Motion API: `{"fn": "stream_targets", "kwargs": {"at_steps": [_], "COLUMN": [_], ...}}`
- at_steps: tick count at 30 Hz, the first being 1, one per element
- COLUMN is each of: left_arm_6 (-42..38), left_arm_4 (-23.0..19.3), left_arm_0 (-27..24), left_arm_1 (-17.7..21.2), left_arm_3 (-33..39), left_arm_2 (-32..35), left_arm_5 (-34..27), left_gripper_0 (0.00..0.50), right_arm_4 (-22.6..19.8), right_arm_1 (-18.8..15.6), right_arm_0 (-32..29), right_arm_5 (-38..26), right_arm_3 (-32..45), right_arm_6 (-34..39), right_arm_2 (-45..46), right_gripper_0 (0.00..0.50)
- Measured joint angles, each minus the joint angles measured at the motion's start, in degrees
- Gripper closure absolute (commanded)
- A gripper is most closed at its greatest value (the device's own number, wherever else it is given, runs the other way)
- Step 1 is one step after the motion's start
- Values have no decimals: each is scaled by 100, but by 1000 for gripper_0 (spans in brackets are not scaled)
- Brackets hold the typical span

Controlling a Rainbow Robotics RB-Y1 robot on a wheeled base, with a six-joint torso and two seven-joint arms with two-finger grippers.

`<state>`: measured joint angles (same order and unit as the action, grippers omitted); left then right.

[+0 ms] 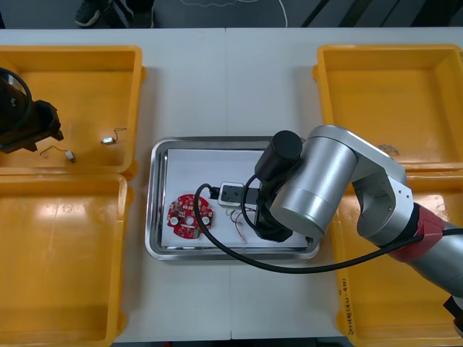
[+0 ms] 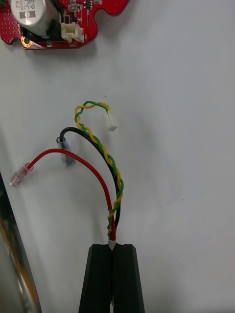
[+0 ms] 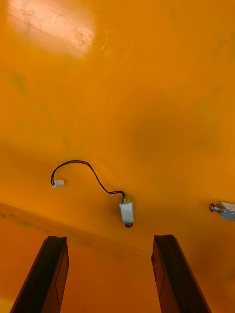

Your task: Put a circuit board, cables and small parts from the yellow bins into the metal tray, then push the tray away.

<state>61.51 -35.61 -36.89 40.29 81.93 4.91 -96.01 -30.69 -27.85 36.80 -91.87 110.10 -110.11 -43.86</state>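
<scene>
Over the tray (image 1: 155,195), the right gripper (image 2: 113,248) is pinched tight on one end of the cable (image 2: 101,146), a bundle of red, black and twisted yellow-green wires. The rest of the bundle fans out across the white tray floor toward the board (image 1: 189,215), which already lies in the tray, and its loose ends stop short of the board. The step in hand looks like letting the cable go. It would go best if the fingers part fully while low and the wrist then rises straight up, so that no wire catches on a finger and gets dragged over the rim or onto the board. A sideways pull at this point could sweep the loose ends out of place. At the far left bin (image 1: 87,79), the left gripper (image 3: 110,243) hangs with its fingers spread wide above a small part (image 3: 126,212) that trails a thin black lead. Another part (image 3: 224,210) lies off to one side. For that pick, I judge it wise to come down with the metal body centred between the fingers rather than the lead, which would likely slip, and to keep clear of the bin wall.
</scene>
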Motion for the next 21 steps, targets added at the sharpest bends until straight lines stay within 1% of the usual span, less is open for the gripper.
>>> {"fn": "stream_targets", "kwargs": {"at_steps": [4,7,8,9,11,12,13,14,17,21], "left_arm_6": [74,112,131,145,157,158,159,162,178,178], "left_arm_4": [-15,-27,-33,-41,-58,-62,-66,-71,-84,-88], "left_arm_0": [-14,-20,-20,-21,-21,-21,-21,-21,-21,-21], "left_arm_1": [0,0,0,0,0,0,0,0,0,0], "left_arm_3": [-112,-203,-231,-261,-311,-338,-366,-391,-463,-483], "left_arm_2": [-62,-151,-189,-227,-292,-322,-346,-364,-378,-387], "left_arm_5": [58,170,224,278,375,435,497,545,642,652], "left_gripper_0": [0,0,0,0,0,0,0,0,0,0], "right_arm_4": [34,182,209,214,214,215,215,215,216,216], "right_arm_1": [0,-1,-1,-2,-2,-2,-2,-2,-2,-2], "right_arm_0": [0,2,2,3,4,4,4,4,5,5], "right_arm_5": [56,157,189,201,201,201,201,201,202,202], "right_arm_3": [-65,-80,-81,-81,-81,-81,-81,-81,-81,-81], "right_arm_6": [-6,-20,-43,-89,-204,-225,-228,-228,-228,-228], "right_arm_2": [-37,-145,-179,-205,-229,-235,-238,-238,-238,-238], "right_gripper_0": [500,500,476,425,274,232,146,95,42,36]}}
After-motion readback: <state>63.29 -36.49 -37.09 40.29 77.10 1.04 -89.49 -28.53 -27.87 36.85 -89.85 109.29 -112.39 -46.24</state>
